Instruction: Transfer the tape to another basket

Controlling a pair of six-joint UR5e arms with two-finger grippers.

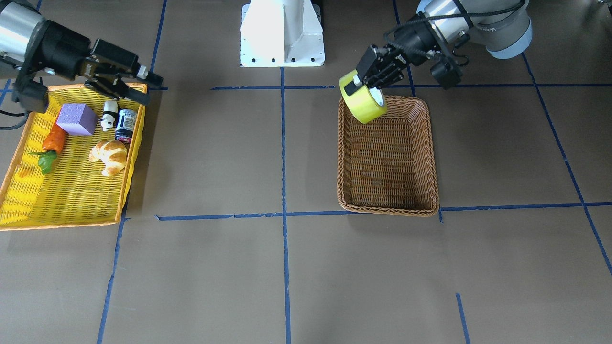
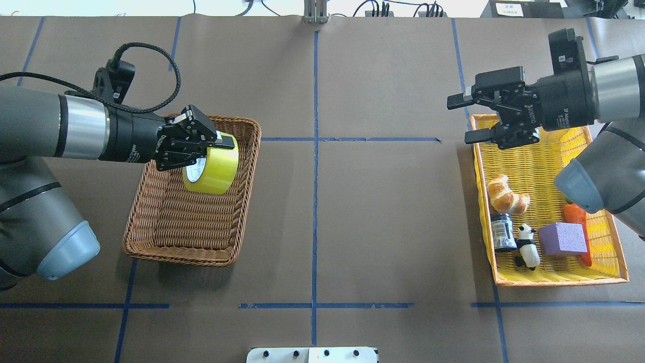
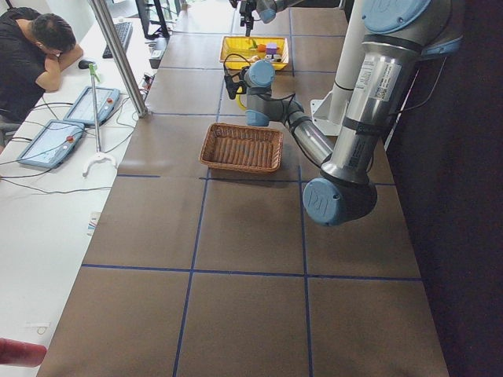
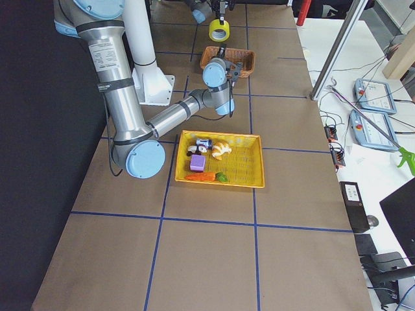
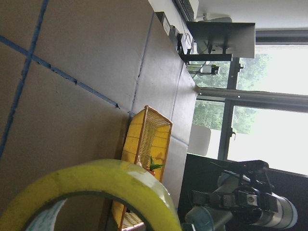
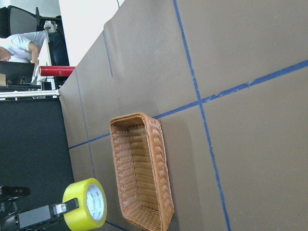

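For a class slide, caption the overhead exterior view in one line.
The left gripper holds tape above the wicker basket; right gripper open by the yellow tray.

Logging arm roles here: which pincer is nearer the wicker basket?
Left. The left pincer holds the tape over the basket; the right pincer hangs over the yellow tray.

Left end effector (image 2: 209,151) clamped; right (image 2: 462,118) splayed
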